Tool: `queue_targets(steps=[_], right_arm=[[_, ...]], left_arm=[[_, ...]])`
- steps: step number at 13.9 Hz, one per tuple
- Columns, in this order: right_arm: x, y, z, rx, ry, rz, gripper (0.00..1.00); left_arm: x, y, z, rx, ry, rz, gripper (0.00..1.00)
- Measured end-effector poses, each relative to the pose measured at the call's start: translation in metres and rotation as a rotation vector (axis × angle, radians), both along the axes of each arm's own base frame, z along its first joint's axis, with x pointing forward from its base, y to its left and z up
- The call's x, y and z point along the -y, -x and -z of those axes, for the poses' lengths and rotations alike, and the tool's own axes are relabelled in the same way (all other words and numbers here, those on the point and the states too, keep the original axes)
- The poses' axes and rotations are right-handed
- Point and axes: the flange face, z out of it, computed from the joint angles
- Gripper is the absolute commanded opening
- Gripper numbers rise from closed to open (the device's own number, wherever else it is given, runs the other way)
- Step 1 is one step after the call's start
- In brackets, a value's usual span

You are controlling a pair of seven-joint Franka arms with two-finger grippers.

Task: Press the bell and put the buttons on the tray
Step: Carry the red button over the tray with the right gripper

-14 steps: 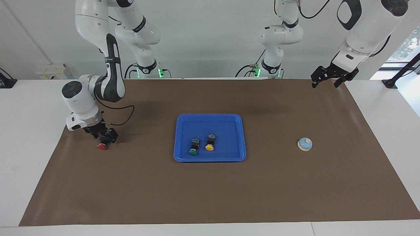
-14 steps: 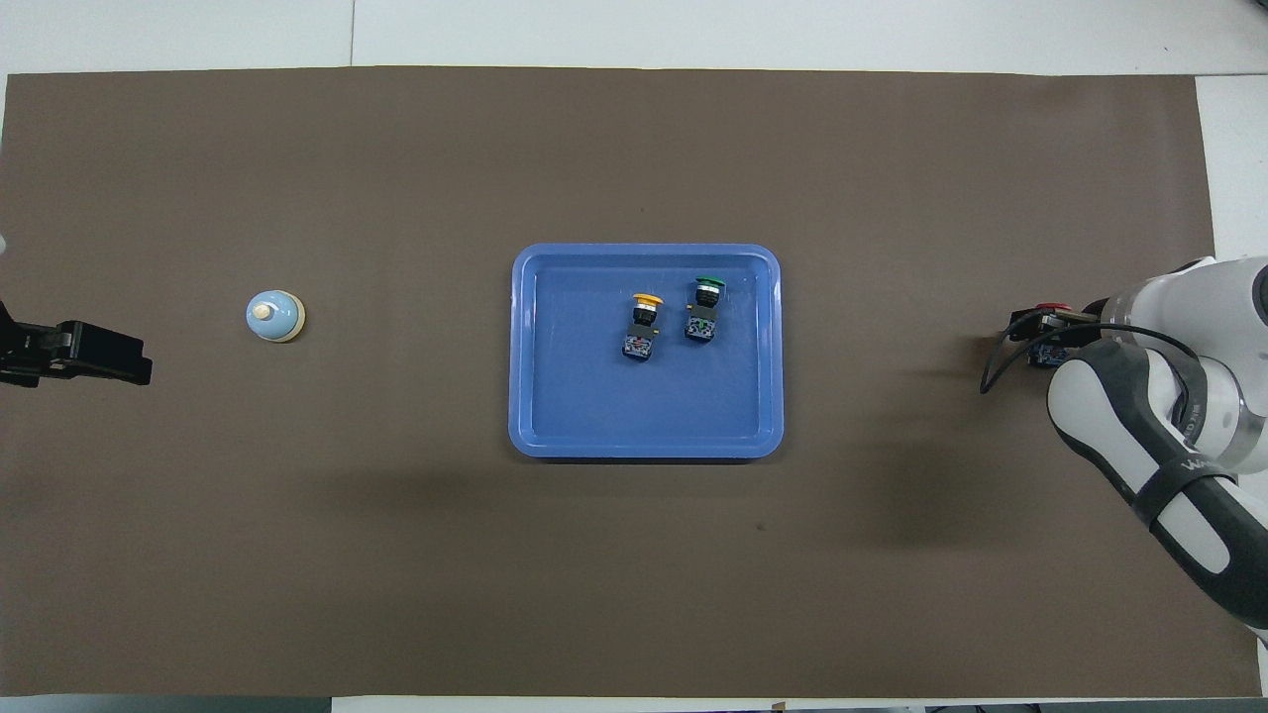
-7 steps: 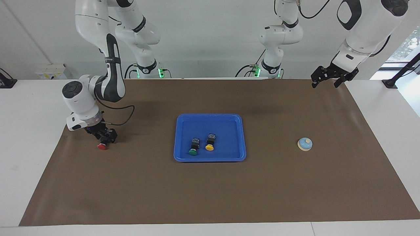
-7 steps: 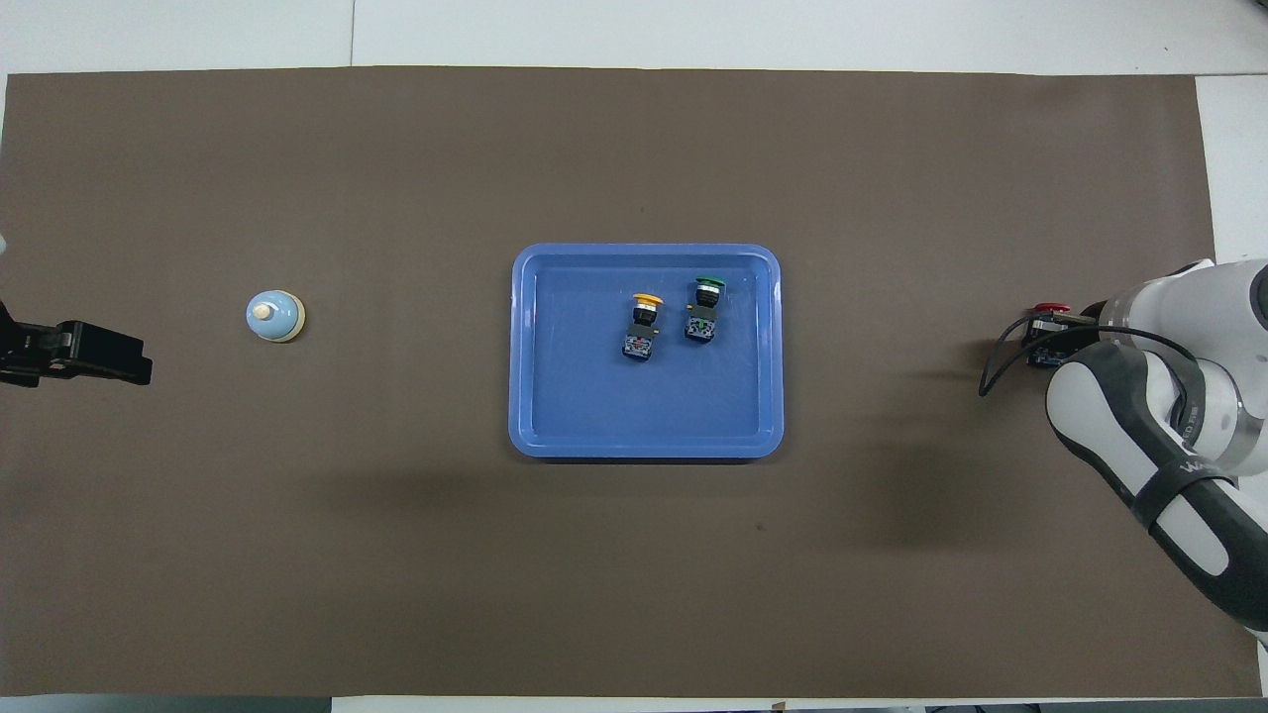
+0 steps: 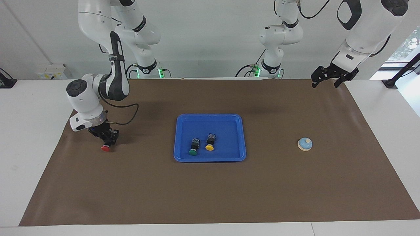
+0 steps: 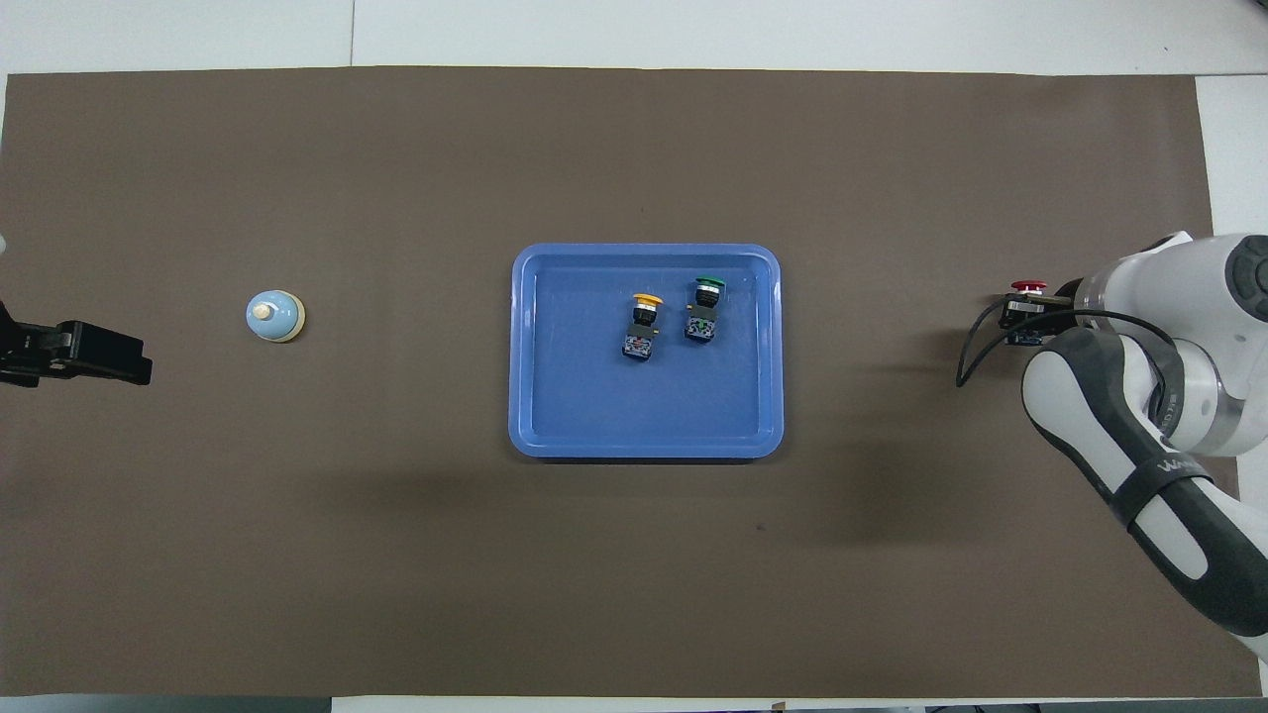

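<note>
My right gripper (image 5: 107,139) is shut on the black body of the red button (image 5: 105,148), held on its side low over the mat at the right arm's end of the table; the red button's cap (image 6: 1027,287) also shows from overhead, past the right gripper (image 6: 1024,319). The blue tray (image 5: 210,160) lies mid-table. In it lie the green button (image 5: 193,148) and the yellow button (image 5: 209,144), side by side. The light-blue bell (image 5: 305,144) stands toward the left arm's end. My left gripper (image 5: 325,83) waits open in the air over the left arm's end of the mat.
A brown mat (image 5: 210,193) covers most of the white table (image 5: 29,157). A black cable (image 5: 126,114) loops off the right wrist. From overhead, the tray (image 6: 644,451), the bell (image 6: 274,315) and the left gripper (image 6: 137,362) lie in a row along the table's length.
The right gripper closed on the red button, then shifted a little toward the tray with it as the arm rose. The left arm has not moved.
</note>
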Motion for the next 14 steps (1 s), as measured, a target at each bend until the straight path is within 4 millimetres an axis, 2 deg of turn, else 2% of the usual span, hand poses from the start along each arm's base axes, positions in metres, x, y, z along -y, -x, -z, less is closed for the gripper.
queue_targets(steps=[4,7,11,14], right_arm=[[-0.098,-0.028,-0.05,-0.01,-0.013,0.029,0.0],[-0.179,-0.035,-0.077,0.011,-0.039,0.039,0.0],[-0.284,-0.036,-0.087,0.01,-0.092,0.035,0.0],[-0.362,-0.032,-0.079,0.004,-0.107,0.056,0.0]], left_arm=[[0.0,0.0,0.0,0.0,0.0,0.0,1.0],[0.0,0.0,0.0,0.0,0.0,0.0,1.0],[0.0,0.0,0.0,0.0,0.0,0.0,1.0],[0.0,0.0,0.0,0.0,0.0,0.0,1.0]])
